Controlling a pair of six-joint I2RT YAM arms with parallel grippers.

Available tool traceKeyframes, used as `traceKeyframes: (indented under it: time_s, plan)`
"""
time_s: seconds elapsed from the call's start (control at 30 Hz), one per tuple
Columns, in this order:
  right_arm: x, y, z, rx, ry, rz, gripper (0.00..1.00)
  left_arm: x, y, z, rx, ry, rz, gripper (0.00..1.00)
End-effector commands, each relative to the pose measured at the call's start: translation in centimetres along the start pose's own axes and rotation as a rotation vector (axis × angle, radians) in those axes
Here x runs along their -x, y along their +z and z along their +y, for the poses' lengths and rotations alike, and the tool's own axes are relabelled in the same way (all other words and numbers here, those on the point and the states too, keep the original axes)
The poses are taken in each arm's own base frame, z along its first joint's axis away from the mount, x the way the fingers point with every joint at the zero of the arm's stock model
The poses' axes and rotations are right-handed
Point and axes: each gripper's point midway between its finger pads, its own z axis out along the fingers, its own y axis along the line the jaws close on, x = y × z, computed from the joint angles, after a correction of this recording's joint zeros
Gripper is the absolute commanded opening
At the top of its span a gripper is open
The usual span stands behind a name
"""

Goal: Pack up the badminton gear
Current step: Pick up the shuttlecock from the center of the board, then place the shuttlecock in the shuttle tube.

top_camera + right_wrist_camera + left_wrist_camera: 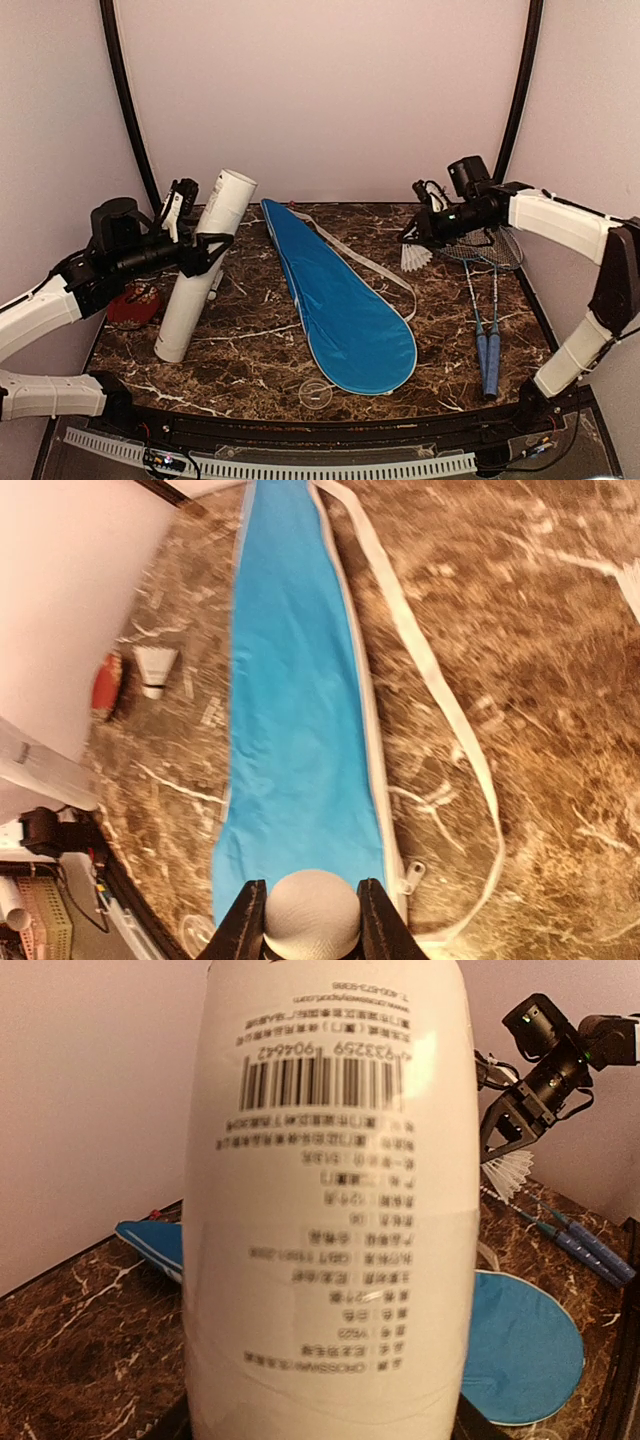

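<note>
The long white tube (205, 265) leans tilted at the left, its lower end above the table. My left gripper (207, 252) is shut around its middle, and its printed label (330, 1210) fills the left wrist view. Above the table at the right, my right gripper (412, 236) is shut on a white feathered shuttlecock (416, 257), its round cork (312, 915) pinched between the two fingers. The big blue cover (340, 290) lies flat in the middle. Two rackets (486, 310) with blue handles lie at the right. Another shuttlecock (155, 667) lies left of the cover.
A small red oval object (133, 305) sits at the left edge beside the tube. The cover's white strap (385, 270) loops out over the marble on its right side. A clear round lid (316, 393) lies near the front edge. Pale walls enclose the table.
</note>
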Motion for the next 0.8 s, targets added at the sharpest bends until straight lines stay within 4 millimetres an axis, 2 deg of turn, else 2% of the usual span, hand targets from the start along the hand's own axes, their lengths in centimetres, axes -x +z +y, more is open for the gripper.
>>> traceKeyframes:
  time_s: [0.0, 0.3, 0.47, 0.6, 0.77]
  plan:
    - [4.1, -5.9, 8.1, 0.282, -0.015, -0.304, 0.15, 4.6, -0.2, -5.3, -0.189, -0.07, -0.185, 0.6]
    - [4.2, -14.1, 18.7, 0.547, -0.016, -0.68, 0.17, 5.1, 1.7, -14.6, -0.364, -0.014, -0.199, 0.6]
    - [3.9, -17.2, 22.2, 0.644, -0.023, -0.788, 0.17, 4.8, 2.5, -17.5, -0.417, 0.03, -0.192, 0.6]
    - [3.4, -17.9, 24.3, 0.715, -0.038, -0.791, 0.17, 4.8, 2.7, -18.6, -0.442, 0.044, -0.19, 0.6]
    - [2.7, -16.5, 26.2, 0.722, -0.067, -0.742, 0.18, 5.0, 2.7, -18.9, -0.445, 0.046, -0.193, 0.6]
